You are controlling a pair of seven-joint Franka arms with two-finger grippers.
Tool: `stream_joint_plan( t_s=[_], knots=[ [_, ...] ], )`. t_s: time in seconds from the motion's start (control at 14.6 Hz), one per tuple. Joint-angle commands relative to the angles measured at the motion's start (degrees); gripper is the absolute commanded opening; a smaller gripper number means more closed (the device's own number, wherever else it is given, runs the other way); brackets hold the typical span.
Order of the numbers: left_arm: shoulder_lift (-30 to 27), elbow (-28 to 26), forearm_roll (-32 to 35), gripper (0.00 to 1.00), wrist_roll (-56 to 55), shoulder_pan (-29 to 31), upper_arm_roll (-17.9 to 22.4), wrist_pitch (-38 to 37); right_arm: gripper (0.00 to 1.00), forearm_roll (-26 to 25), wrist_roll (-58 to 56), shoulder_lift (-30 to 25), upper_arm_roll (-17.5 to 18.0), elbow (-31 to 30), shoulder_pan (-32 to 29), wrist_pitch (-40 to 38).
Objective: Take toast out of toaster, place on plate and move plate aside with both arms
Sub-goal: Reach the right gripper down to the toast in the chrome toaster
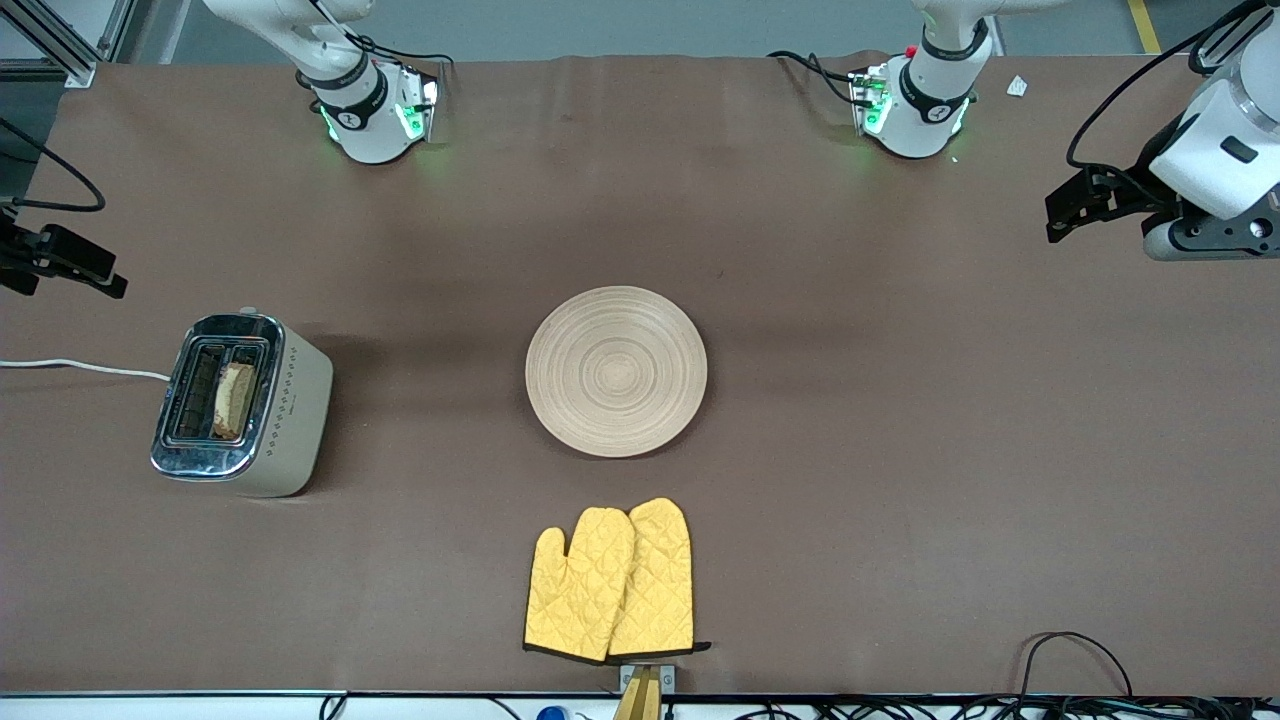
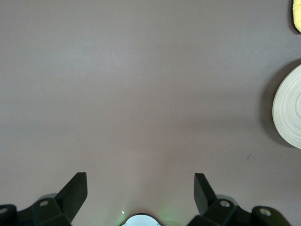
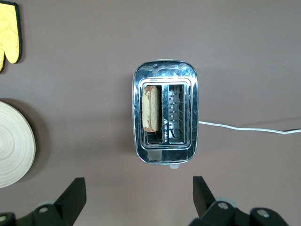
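Note:
The toast (image 1: 233, 398) stands upright in one slot of a silver toaster (image 1: 290, 400) toward the right arm's end of the table; it also shows in the right wrist view (image 3: 151, 108). The plate (image 1: 616, 370) lies bare at the table's middle. Its edge shows in the left wrist view (image 2: 289, 110) and the right wrist view (image 3: 14, 146). My right gripper (image 3: 138, 193) is open and empty, up over the table beside the toaster (image 3: 164, 77), at the view's edge (image 1: 60, 262). My left gripper (image 2: 140, 188) is open and empty over bare table at the left arm's end (image 1: 1075, 210).
A pair of yellow oven mitts (image 1: 612, 582) lies nearer to the front camera than the plate. The toaster's white cord (image 1: 80, 367) runs off the right arm's end of the table. Black cables (image 1: 1075, 660) lie along the table's front edge.

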Motion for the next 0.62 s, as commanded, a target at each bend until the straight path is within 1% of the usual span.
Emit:
stream_joint_plan(
  t_s=[0.0,0.27,0.41,0.48,0.55],
  knots=[
    [0.56,1.37,0.53,1.00,1.00,0.13,-0.11,-0.28,1.00,0.87,0.38,-1.33,1.01,-1.65,-1.11,0.73],
    [0.64,1.37,0.79,1.00,0.83,0.22,-0.11,-0.28,1.00,0.87,0.38,-1.16,1.01,-1.48,-1.20,0.73],
    [0.64,1.37,0.79,1.00,0.74,0.13,-0.11,-0.28,1.00,0.87,0.38,-0.98,0.92,-1.48,-1.11,2.03],
    [0.73,1.37,0.79,1.00,0.74,0.13,-0.11,-0.28,1.00,0.79,0.21,-0.20,0.92,-1.48,-1.28,3.00],
    [0.91,1.37,0.79,1.00,0.56,0.13,-0.11,-0.28,1.00,0.78,-0.23,2.25,0.92,-1.48,-1.72,4.06]
  ],
)
